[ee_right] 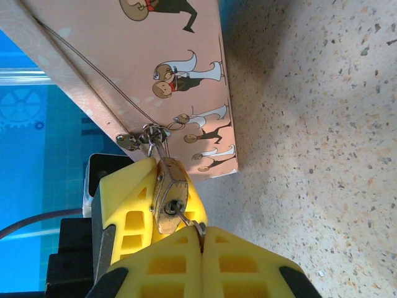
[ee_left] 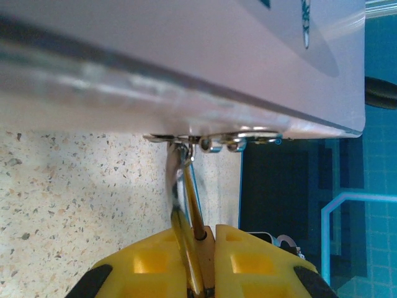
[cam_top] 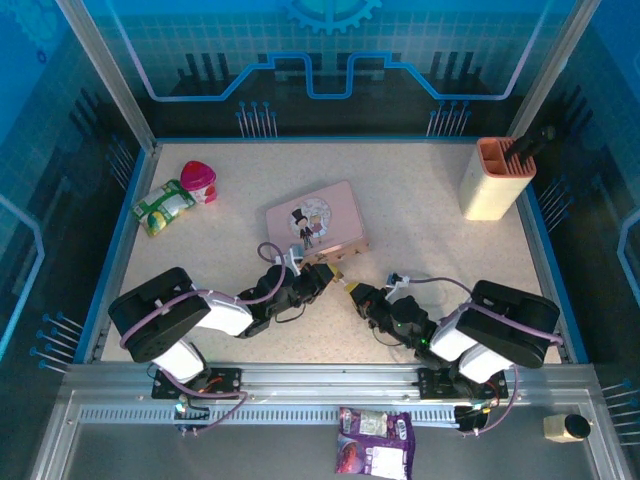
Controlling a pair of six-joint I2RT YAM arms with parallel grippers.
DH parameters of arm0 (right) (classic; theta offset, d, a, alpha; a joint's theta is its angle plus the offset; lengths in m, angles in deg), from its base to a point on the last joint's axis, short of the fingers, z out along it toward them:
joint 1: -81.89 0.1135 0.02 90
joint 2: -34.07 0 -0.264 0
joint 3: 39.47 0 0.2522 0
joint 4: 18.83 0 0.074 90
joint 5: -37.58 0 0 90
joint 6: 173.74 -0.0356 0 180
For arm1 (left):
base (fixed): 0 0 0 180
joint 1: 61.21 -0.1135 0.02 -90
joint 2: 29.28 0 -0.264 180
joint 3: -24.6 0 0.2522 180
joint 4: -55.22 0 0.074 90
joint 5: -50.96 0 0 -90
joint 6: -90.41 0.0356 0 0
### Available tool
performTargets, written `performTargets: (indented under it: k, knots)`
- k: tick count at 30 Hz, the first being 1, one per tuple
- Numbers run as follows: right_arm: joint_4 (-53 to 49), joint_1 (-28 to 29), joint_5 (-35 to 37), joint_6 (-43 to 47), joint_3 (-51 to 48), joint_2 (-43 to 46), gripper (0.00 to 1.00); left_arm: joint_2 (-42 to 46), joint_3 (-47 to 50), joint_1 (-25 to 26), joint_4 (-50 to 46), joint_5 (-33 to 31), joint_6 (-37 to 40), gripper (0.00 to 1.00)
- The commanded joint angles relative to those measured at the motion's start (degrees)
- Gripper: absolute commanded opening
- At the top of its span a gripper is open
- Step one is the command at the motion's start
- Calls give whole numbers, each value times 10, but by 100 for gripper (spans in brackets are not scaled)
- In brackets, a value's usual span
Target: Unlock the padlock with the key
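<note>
The brass padlock (ee_right: pixel 173 181) hangs by its thin silver shackle (ee_left: pixel 175 180) from the hasp on the near side of the pink illustrated tin (cam_top: pixel 317 222). My left gripper (ee_left: pixel 208 241) is shut on the padlock (ee_left: pixel 200 264) body, its yellow fingers (ee_right: pixel 127 198) showing behind the lock in the right wrist view. My right gripper (ee_right: pixel 201 234) is shut on the small grey key (ee_right: pixel 184 218). The key's tip sits in the keyhole on the padlock's bottom face. From above, the left gripper (cam_top: pixel 327 273) and the right gripper (cam_top: pixel 353 291) meet just in front of the tin.
A green pouch (cam_top: pixel 163 207) and a pink-capped container (cam_top: pixel 198 182) lie at the back left. A beige knife holder (cam_top: pixel 497 178) stands at the back right. A purple packet (cam_top: pixel 375 440) lies on the front rail. Blue enclosure walls ring the speckled table (cam_top: pixel 440 250).
</note>
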Motion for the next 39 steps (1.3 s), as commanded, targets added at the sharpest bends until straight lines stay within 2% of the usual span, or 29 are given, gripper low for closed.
performTargets:
  k: [1, 19, 30, 39]
  knots:
    - [38, -6, 4, -13, -3, -23, 0, 16, -2, 14, 53, 17, -26, 0]
    - [33, -6, -19, -16, 17, -2, 0, 20, -12, 32, 19, 6, -3, 0]
    - [-93, -6, -29, -5, 36, 85, 0, 33, -19, 41, -1, 1, 11, 0]
    - [-156, -6, -34, -13, 44, 120, 0, 35, -28, 46, 6, 5, 11, 0]
